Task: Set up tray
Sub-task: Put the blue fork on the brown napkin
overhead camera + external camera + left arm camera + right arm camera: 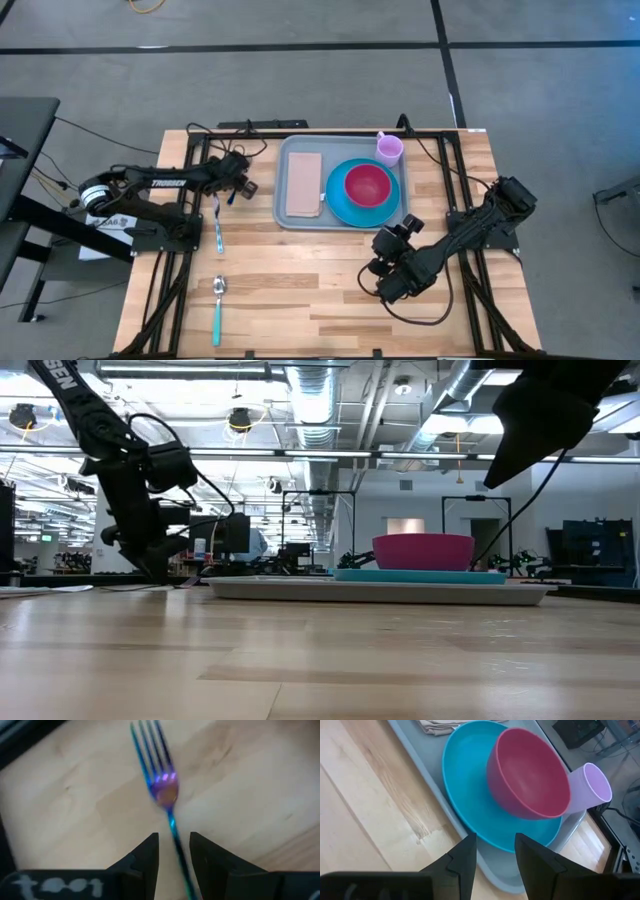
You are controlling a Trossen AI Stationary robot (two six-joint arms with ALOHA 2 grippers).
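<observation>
The pale grey-blue tray (pixel 284 215) lies at the table's far middle. It holds a tan napkin (pixel 303 185) and a blue plate (pixel 340 205) with a pink bowl (pixel 367 184) on it, and a purple cup (pixel 389 149) stands at its far right corner. A fork (pixel 161 775) lies on the wood left of the tray (pixel 218 225). My left gripper (pixel 174 837) is open low over the fork, one finger on either side of its handle. My right gripper (pixel 495 840) is open and empty above the table by the tray's near right corner (pixel 398 232).
A spoon with a teal handle (pixel 218 305) lies near the table's front left. Cables and the dark frame rails run along the table's left, right and far sides. Bare wood (pixel 300 290) lies between the tray and the near edge.
</observation>
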